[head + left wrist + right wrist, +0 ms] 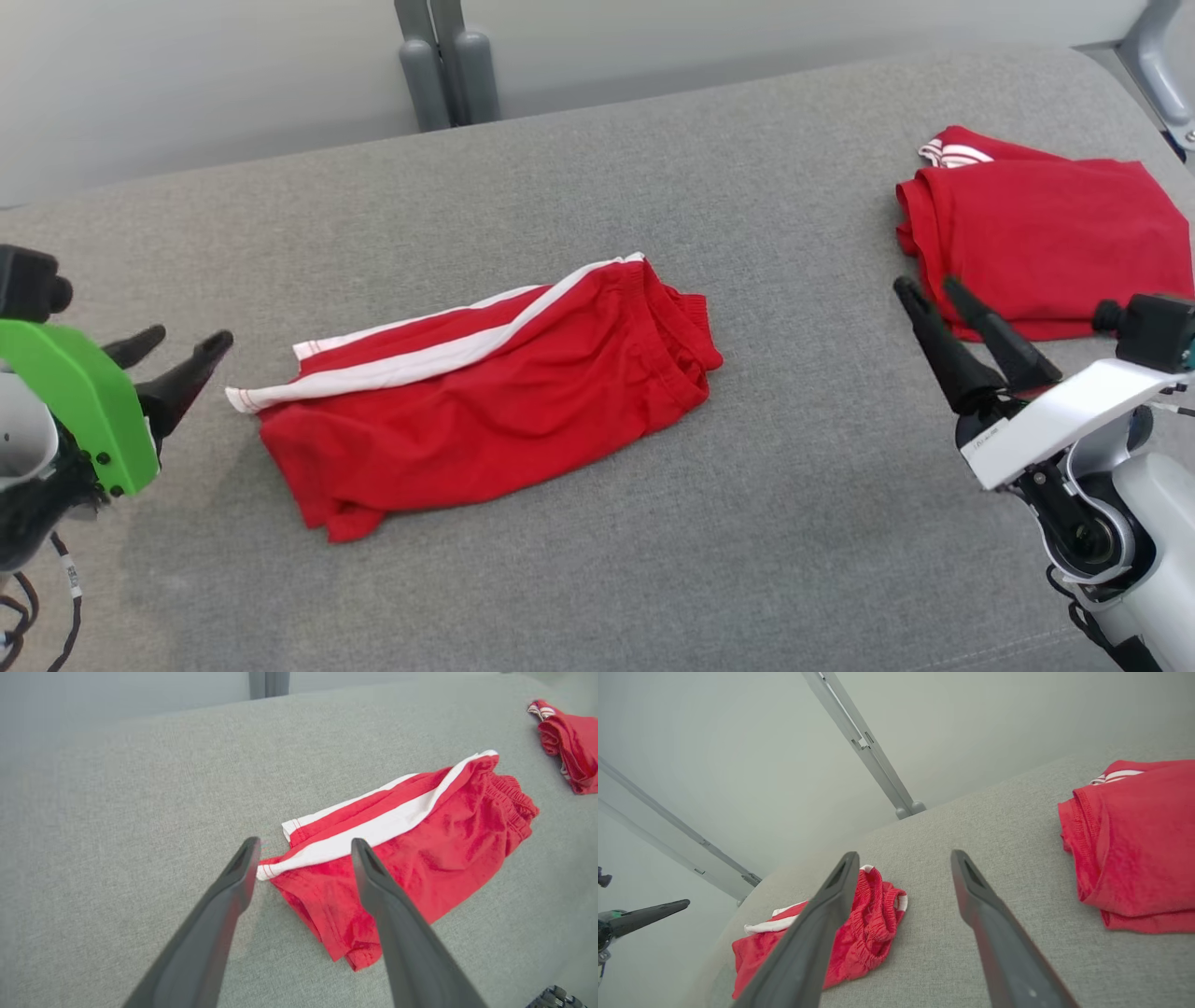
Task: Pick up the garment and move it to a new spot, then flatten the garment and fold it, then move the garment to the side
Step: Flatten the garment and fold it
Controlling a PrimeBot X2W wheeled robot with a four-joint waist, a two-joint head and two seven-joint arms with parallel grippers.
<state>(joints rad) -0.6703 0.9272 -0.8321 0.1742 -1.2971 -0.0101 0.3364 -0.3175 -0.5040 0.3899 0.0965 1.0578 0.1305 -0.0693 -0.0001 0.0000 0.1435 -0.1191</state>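
The garment [485,392] is a pair of red shorts with white side stripes, lying folded in the middle of the grey fabric surface [747,523]. My left gripper [187,338] hovers just left of its striped hem corner, open and holding nothing. In the left wrist view the garment [420,849] lies beyond the spread left gripper [304,844], the hem corner close to one fingertip. My right gripper [926,285] stands open at the right, well clear of the garment. In the right wrist view the right gripper [904,856] is spread wide, with the garment [864,924] behind its left finger.
A second red folded garment [1046,233] lies at the back right, just beyond my right gripper, and appears in the right wrist view [1134,844]. Grey metal posts [446,65] stand behind the surface's far edge. Bare grey fabric stretches along the front.
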